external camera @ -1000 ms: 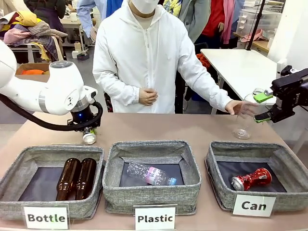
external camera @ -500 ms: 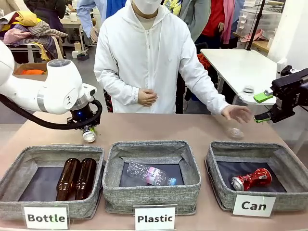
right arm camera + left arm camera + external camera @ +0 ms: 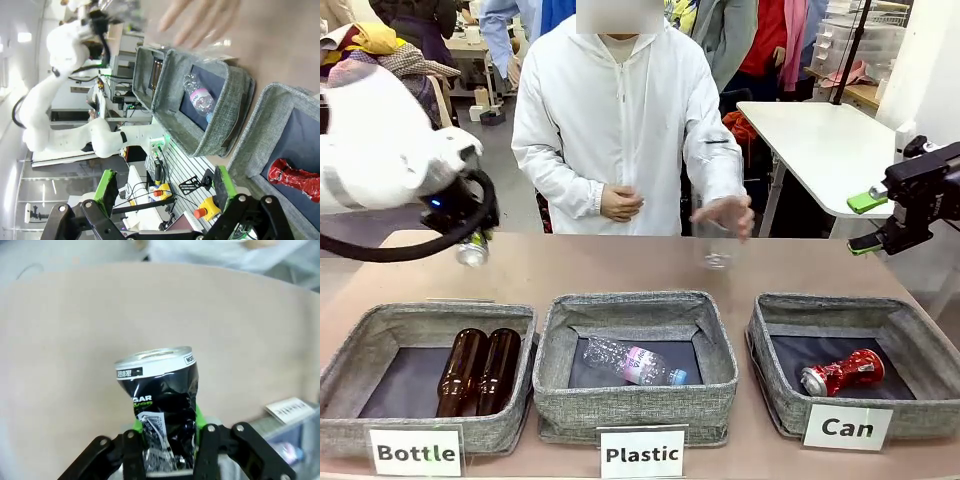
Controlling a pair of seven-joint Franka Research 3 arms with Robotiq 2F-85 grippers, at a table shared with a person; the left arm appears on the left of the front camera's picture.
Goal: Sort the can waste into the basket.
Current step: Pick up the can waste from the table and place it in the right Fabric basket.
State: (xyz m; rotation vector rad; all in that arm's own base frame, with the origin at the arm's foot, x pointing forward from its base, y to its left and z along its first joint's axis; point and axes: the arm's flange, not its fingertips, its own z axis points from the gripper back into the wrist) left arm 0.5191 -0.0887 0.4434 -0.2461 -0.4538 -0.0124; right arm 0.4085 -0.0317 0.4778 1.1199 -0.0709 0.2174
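My left gripper is shut on a dented black can with silver ends, held in the air over the table's far left, behind the "Bottle" bin. In the left wrist view the black can stands between my fingers, silver top pointing away. A crushed red can lies inside the grey "Can" basket at the front right. My right gripper hangs open and empty above the table's right edge. The right wrist view looks past the right gripper at the red can in that basket.
A "Bottle" bin holds two brown glass bottles; a "Plastic" bin holds a clear bottle. The person in white stands across the table, one hand moving a clear plastic bottle above the table's middle.
My left arm rose and swung left with the black can in its grip. The person's hand carried the clear bottle from near my right gripper to the middle. The right gripper stayed put.
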